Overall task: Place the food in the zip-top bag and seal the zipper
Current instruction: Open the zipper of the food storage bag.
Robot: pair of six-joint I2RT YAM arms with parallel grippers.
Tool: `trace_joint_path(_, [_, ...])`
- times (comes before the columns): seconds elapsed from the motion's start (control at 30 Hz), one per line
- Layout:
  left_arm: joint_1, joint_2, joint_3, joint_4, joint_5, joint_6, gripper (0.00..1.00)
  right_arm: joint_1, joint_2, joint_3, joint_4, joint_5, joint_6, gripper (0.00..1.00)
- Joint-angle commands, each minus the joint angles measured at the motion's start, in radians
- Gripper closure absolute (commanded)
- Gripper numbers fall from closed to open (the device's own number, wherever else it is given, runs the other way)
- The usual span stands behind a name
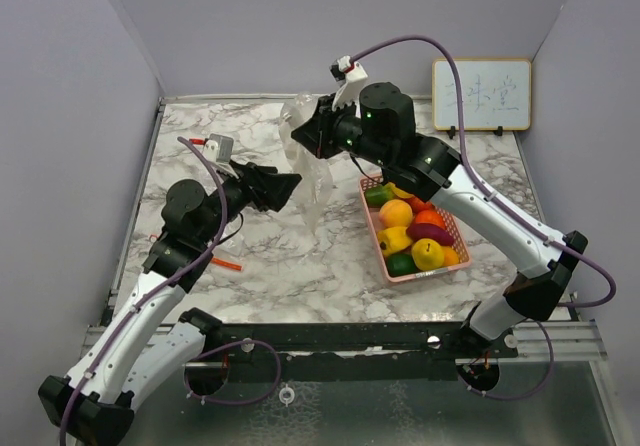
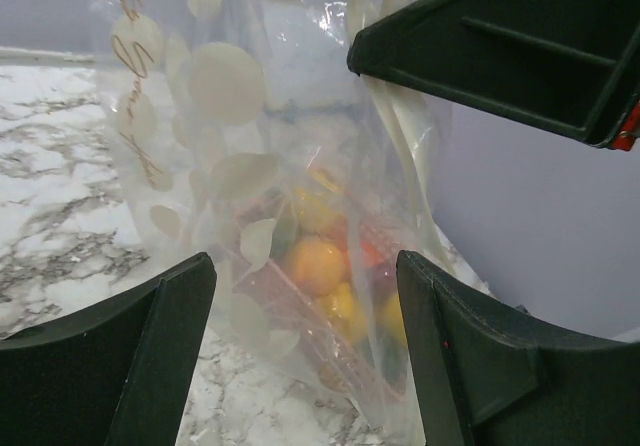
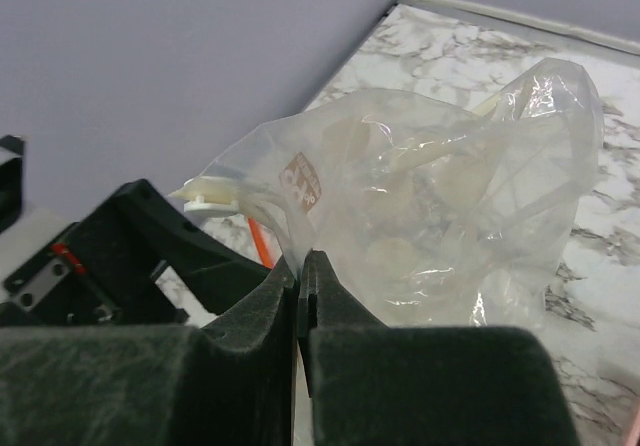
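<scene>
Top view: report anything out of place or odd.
The zip-top bag hangs crumpled from the right gripper, apparently empty; all the food sits in the pink basket. A thin orange stick lies loose beside the left arm.

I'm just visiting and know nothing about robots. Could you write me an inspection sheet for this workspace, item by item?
Surface: marble-patterned table, no spills seen.
Job's things: zip-top bag hangs upright above the table and looks empty; the food all lies in the pink basket.
Clutter: orange pen-like stick by the left arm; small whiteboard at the back.
Grippers: right gripper shut on the bag's edge; left gripper open, facing the bag.
Cables: purple cables loop along both arms; no snag seen.
Surroundings: plain walls on three sides.
</scene>
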Motion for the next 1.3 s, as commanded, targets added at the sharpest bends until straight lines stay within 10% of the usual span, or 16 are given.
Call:
trace_joint_path(0.0, [-0.001, -0.002, -0.041, 0.203, 0.096, -0.125, 0.24, -0.013, -0.04, -0.02, 0.066, -0.151, 0.06, 0.98])
trace_joint_path(0.23, [0.0, 0.026, -0.088, 0.317, 0.131, -0.19, 0.23, -0.015, -0.047, -0.044, 0.098, -0.232, 0.12, 0.98])
trace_joint_path(0.5, [0.0, 0.091, -0.079, 0.365, 0.161, -0.225, 1.0, -0.015, -0.071, -0.059, 0.108, -0.247, 0.141, 0.98])
trace_joint_path(0.97, [0.0, 0.016, 0.117, -0.215, -0.203, 0.072, 1.0, -0.051, -0.123, -0.034, -0.173, 0.118, -0.077, 0.98])
trace_joint_path(1.17, [-0.001, 0.011, 0.074, -0.098, -0.013, 0.022, 1.0, -0.059, -0.128, -0.053, -0.112, 0.047, -0.056, 0.98])
trace_joint_path(1.27, [0.0, 0.003, -0.019, 0.153, 0.157, -0.103, 0.75, -0.079, -0.127, -0.063, -0.045, -0.014, -0.009, 0.98])
